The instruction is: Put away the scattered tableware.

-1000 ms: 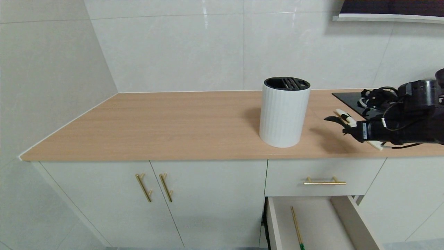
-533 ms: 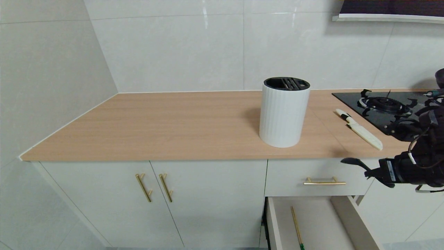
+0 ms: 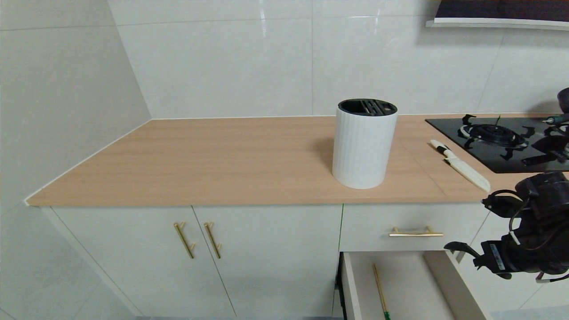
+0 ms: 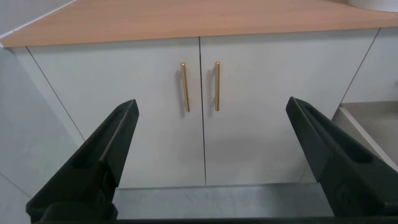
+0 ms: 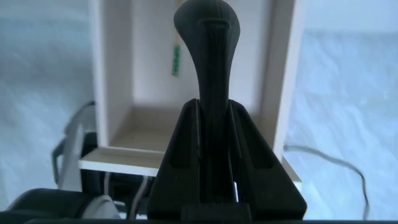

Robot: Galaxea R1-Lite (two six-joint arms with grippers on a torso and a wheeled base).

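The white knife [image 3: 460, 166] is lying on the worktop [image 3: 222, 155] at the right, between the white holder [image 3: 364, 143] and the stove [image 3: 489, 142]. One chopstick [image 3: 380, 291] is lying in the open drawer [image 3: 449, 284], lower right. The right claw [image 3: 455, 246], closed on a black spoon, is hanging beside this drawer; the left claw [image 4: 211, 107] is standing spread wide.

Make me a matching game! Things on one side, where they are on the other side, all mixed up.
Things:
1 knife
2 chopstick
3 white holder
4 left gripper

Places:
A in the open drawer
B standing upright on the counter
C lying flat beside the stove
D open, facing the cabinet doors

Pairs: 1-C, 2-A, 3-B, 4-D
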